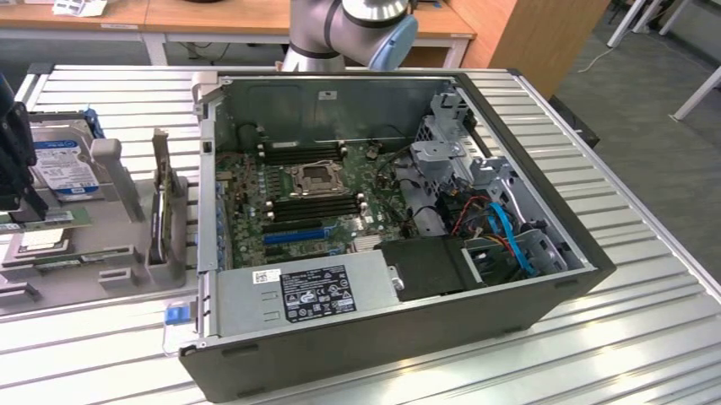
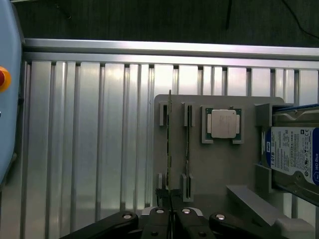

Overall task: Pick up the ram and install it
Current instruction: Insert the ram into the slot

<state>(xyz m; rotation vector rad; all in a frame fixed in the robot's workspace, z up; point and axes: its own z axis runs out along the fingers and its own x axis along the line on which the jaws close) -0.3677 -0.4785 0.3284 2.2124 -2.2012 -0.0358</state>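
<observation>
Your end effector is clenched on the thin green ram stick, which stands on edge in the grey plastic holder, at nine o'clock from the open black computer case in the exterior view; lift it straight along its slot, no twisting

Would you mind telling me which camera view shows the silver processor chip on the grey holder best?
The wrist view: the processor chip faces the camera squarely, whole in its seat on the grey holder. The exterior view catches the chip at a slant, far off, near the exterior view's left edge.
</observation>
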